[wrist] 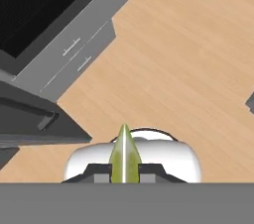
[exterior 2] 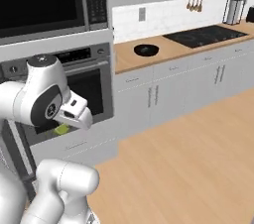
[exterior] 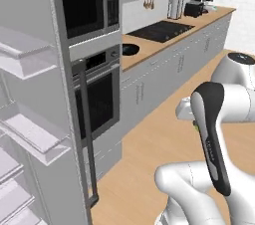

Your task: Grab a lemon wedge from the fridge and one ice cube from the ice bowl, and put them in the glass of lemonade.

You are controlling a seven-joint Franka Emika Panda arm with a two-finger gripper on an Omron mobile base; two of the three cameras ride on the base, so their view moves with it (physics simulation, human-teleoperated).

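Observation:
My gripper [wrist: 124, 169] is shut on the lemon wedge [wrist: 124, 154], a thin yellow-green sliver standing up between the finger tips. The wedge [exterior 2: 61, 129] also peeks out under the hand in front of the oven, and shows as a small green spot [exterior: 195, 128] beside the dark forearm. The fridge [exterior: 30, 119] stands open at the left, with white shelves inside and a long dark handle on its door. On the wooden counter just past the oven sits the black ice bowl [exterior 2: 146, 49] [exterior: 130, 49]. The glass of lemonade is out of view.
A black wall oven [exterior 2: 84, 89] with a microwave [exterior: 87, 0] above it stands between the fridge and the counter. A black cooktop [exterior: 162, 31] lies farther along the counter, above grey cabinets [exterior 2: 173, 91]. Open wooden floor [wrist: 188, 59] spreads out below the hand.

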